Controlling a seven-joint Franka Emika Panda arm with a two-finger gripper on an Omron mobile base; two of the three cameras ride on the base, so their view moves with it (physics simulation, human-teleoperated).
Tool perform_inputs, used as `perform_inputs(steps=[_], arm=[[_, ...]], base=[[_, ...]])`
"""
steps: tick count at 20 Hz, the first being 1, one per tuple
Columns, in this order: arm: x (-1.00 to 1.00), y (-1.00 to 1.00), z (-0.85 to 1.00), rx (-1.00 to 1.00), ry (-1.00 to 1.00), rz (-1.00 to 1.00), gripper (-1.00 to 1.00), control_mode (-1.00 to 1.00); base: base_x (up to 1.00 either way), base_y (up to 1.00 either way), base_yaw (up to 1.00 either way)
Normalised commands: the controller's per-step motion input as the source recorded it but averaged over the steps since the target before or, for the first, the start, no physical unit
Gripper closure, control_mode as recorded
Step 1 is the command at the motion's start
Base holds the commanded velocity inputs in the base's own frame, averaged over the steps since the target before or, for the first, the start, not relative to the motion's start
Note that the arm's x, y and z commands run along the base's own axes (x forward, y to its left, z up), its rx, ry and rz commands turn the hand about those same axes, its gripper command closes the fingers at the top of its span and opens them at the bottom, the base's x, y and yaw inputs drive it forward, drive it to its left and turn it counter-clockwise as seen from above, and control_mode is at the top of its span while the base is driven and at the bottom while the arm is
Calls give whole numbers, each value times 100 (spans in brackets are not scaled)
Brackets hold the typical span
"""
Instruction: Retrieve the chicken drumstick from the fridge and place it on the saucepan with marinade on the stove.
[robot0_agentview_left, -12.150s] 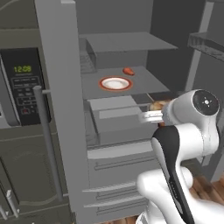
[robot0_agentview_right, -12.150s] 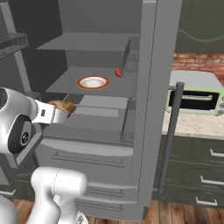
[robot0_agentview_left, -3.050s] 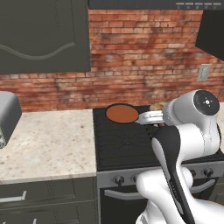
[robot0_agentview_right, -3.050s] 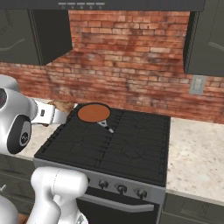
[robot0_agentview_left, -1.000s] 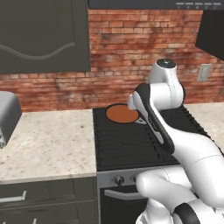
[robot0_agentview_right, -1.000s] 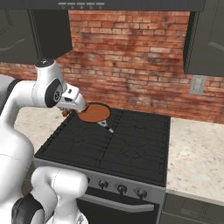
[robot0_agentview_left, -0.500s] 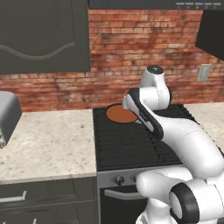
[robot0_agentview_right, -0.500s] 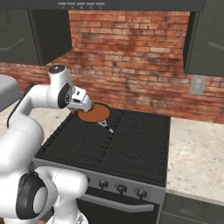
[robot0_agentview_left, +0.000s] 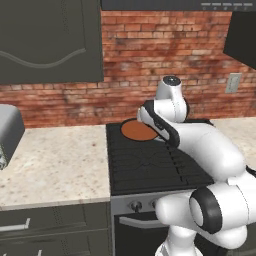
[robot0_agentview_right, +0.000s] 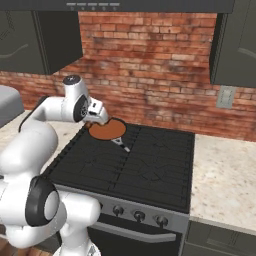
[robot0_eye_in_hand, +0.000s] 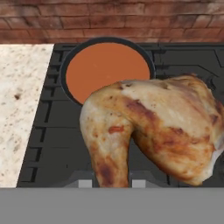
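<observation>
One lumpy golden-brown chicken drumstick (robot0_eye_in_hand: 148, 131) was held in the two-finger gripper (robot0_eye_in_hand: 113, 183), the jaws nearly closed on its narrow end, as seen in the hand view. Compared with a second earlier, the white arm had been swung further forward and lowered toward the back-left burner; three seconds earlier it was folded back near the base with the meat tucked close. The base itself was not moved in that span; the framing of the brick wall and cooktop was unchanged.

The shallow round dark saucepan (robot0_agentview_left: 139, 131) was seen on the rear left of the black cooktop stove (robot0_agentview_left: 150, 165), filled with the flat orange-brown marinade (robot0_eye_in_hand: 107, 68). In the right base view the gripper (robot0_agentview_right: 100, 116) was placed just beside the pan's near-left rim, possibly slightly over it; the overlap could not be judged for certain since the hand blocked that edge. The pan's thin pale-tipped handle (robot0_agentview_right: 121, 145) pointed toward the stove front.

The drumstick was judged to be carried, not yet released, and short of the pan centre. The fetch from the fridge was judged done; a short further reach over the marinade and a release were judged to remain.
</observation>
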Motion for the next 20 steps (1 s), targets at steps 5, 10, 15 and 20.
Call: perform_inputs(steps=[5, 10, 15, 20], arm=[[27, 1, -11, 0, -1, 0, 100, -100], [30, 10, -21, 0, -4, 0, 100, -100], [42, 13, -28, 0, -1, 0, 100, -100], [51, 2, -25, 0, 1, 0, 100, -100]], base=[[0, 0, 0], [0, 0, 0], [0, 0, 0], [0, 0, 0]])
